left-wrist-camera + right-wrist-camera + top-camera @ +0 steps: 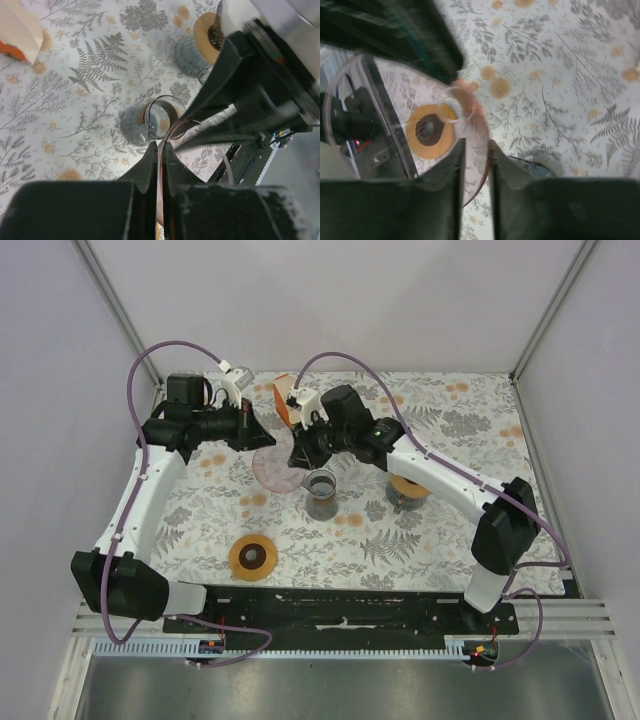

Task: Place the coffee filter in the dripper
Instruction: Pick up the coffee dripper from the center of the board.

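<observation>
A pink see-through dripper (272, 470) hangs above the table's middle, between both grippers. My left gripper (260, 443) is shut on its thin rim, which shows as a pink strip (176, 130) between the fingers in the left wrist view. My right gripper (300, 453) is closing on the dripper's opposite edge (476, 112), near its small ring handle. Cream paper filters in an orange holder (287, 400) stand at the back, apart from both grippers; they also show in the left wrist view (17, 27).
A glass carafe (321, 492) stands just right of the dripper and below it. A grey ribbed vessel with a wooden ring top (408, 490) stands farther right. A flat wooden disc with a dark centre (252, 557) lies near the front left.
</observation>
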`<state>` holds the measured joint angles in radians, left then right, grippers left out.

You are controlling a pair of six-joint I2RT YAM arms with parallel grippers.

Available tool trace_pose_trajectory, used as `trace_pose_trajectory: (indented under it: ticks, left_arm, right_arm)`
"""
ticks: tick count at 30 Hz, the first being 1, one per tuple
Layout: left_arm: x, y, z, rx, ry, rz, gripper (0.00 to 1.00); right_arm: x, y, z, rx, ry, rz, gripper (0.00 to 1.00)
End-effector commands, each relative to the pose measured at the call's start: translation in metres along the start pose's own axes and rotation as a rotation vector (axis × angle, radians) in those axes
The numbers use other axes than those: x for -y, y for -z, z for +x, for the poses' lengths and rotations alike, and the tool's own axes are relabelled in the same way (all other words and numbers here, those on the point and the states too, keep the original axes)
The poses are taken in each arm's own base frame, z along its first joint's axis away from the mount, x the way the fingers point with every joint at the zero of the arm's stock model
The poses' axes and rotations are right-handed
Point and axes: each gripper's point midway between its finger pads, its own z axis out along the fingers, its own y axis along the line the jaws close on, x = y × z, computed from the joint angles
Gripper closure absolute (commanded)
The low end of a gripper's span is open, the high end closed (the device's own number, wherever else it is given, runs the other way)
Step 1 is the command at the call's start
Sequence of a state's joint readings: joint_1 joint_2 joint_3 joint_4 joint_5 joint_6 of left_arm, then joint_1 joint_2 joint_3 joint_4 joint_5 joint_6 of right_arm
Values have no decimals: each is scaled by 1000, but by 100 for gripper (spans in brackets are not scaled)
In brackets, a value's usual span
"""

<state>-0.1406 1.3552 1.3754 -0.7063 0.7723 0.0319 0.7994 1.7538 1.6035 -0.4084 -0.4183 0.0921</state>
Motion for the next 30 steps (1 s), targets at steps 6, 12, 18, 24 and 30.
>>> trace_pose_trajectory:
  ticks: [6,12,18,24,30]
  left_arm:
    - [4,6,-31,82,6,-42,28]
    - [-39,22,-41,101,0,-313,13]
    - [-69,18,-17,55,19,-433,12]
    - [-77,14,0,25,27,-448,12]
    - [-80,13,8,12,33,-454,12]
  right_arm:
    - [9,28,-20,22,-59,69,100]
    - [27,67,-6,-49,-94,192,100]
    - [48,84,-2,-51,-102,278,100]
    - [76,76,11,-95,-129,324,100]
    - [83,57,20,-133,-156,290,100]
